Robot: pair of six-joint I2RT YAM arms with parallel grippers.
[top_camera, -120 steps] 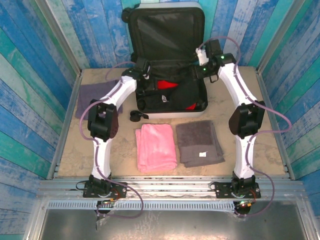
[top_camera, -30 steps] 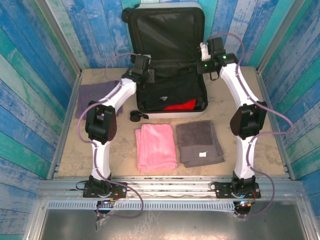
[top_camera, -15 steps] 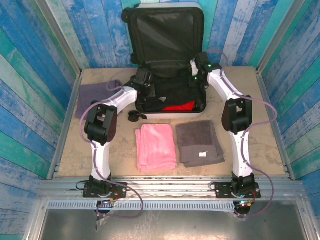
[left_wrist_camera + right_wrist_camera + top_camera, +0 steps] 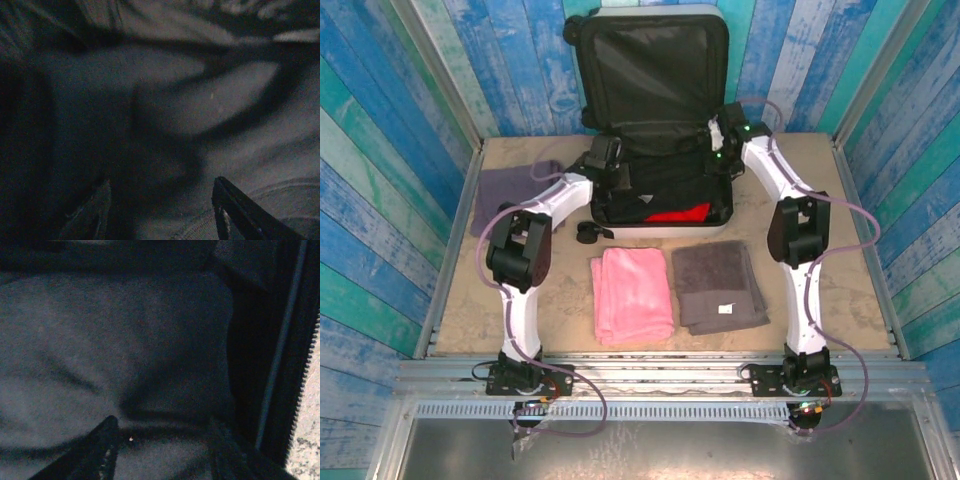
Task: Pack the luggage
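Observation:
The luggage (image 4: 722, 214), a white hard-shell case lined in black, lies open at the back of the table with its lid (image 4: 655, 75) upright against the wall. A black garment (image 4: 665, 185) covers most of the base, and a red cloth (image 4: 680, 212) peeks out at the front. My left gripper (image 4: 607, 170) is down over the garment's left part; in the left wrist view the left gripper (image 4: 160, 210) is open above dark fabric (image 4: 200, 105). My right gripper (image 4: 713, 152) is over the base's back right corner; in the right wrist view the right gripper (image 4: 162, 447) is open with nothing between its fingers.
A folded pink towel (image 4: 632, 295) and a folded grey towel (image 4: 720, 288) lie side by side in front of the luggage. A purple-grey cloth (image 4: 500, 195) lies at the far left. A small black object (image 4: 590, 232) sits by the case's front left corner. The zipper edge (image 4: 305, 380) runs past my right gripper.
Both grippers spread the black garment in the case, then opened and let it go. The garment now lies flat over most of the red cloth.

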